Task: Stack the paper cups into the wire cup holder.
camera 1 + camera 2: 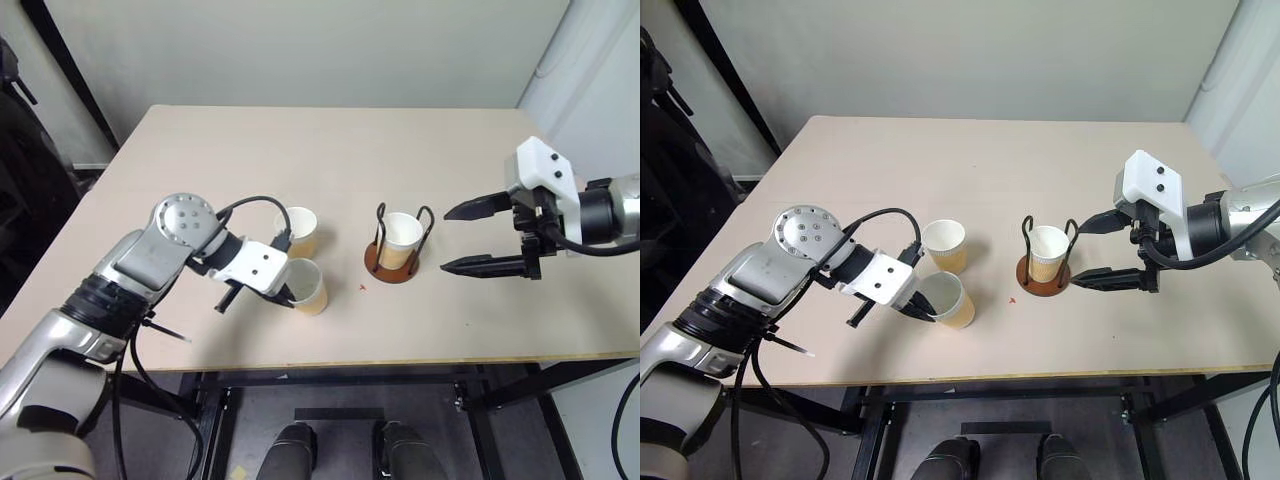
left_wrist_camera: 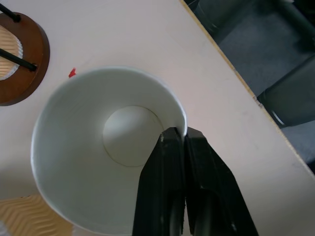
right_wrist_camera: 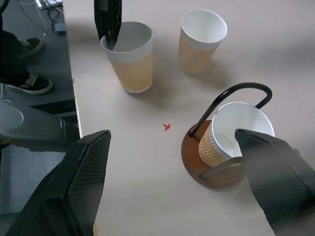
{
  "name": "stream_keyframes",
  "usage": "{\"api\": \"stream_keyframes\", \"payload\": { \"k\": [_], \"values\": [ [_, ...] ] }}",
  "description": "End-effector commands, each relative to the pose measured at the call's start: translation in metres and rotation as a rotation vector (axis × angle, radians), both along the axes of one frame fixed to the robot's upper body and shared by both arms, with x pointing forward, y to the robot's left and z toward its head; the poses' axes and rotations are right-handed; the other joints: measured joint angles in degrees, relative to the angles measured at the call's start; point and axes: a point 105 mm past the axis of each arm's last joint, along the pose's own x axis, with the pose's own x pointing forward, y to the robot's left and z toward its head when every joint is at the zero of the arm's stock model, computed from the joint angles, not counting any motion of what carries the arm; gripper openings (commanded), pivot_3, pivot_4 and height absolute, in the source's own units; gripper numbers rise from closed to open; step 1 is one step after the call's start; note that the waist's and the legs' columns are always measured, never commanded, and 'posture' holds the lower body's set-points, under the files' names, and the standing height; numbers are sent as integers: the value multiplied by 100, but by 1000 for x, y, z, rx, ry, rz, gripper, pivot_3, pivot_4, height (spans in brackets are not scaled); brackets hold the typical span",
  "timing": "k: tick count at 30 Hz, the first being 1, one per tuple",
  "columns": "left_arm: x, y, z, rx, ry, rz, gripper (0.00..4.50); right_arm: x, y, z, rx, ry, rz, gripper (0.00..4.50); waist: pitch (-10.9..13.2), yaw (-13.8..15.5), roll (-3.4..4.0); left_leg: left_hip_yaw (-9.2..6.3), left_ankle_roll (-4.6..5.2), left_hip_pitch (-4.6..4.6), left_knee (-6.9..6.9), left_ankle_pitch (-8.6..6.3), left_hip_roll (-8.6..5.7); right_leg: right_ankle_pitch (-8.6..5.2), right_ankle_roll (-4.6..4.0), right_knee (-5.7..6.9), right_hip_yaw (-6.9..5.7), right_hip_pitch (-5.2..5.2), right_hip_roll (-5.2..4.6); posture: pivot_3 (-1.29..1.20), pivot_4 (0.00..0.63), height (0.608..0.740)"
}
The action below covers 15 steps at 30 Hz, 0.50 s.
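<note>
Currently, the rim of the near paper cup [image 1: 307,284] is pinched by the closed left hand [image 1: 286,296], ready for lifting, with the wire cup holder [image 1: 402,244] at its three o'clock, beside which the right hand [image 1: 467,238] waits open.

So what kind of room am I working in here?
Probably a lab or test room, not a kitchen: a plain beige table on a black metal frame, bare white walls, and cables on the floor beside a person's shoes.
</note>
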Motion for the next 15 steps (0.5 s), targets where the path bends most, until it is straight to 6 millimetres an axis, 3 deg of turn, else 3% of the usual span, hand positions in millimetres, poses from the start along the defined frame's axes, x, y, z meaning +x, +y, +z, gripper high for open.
{"api": "stream_keyframes", "payload": {
  "k": [1, 9, 15],
  "values": [
    [3, 1, 22, -19, 2, 12, 32, 1, -3, 9, -11, -40, -8, 4204, 0, 3, 0, 0, 0, 0, 0, 0, 0, 0, 0, 0, 0, 0, 0, 0, 150, 740],
    [27, -21, 106, -253, -17, 104, 32, 12, -18, 10, 3, -14, -54, 4204, 0, 34, 0, 0, 2, -6, 3, 0, -4, 2, 0, -7, 0, 3, -6, 0, 150, 740],
    [37, -52, 161, -411, -16, 79, 32, 29, -34, 4, 7, 2, -107, 4204, 1, 48, -1, 0, 12, -15, 3, -7, -7, -1, 25, -18, -1, 3, -13, 0, 150, 740]
  ]
}}
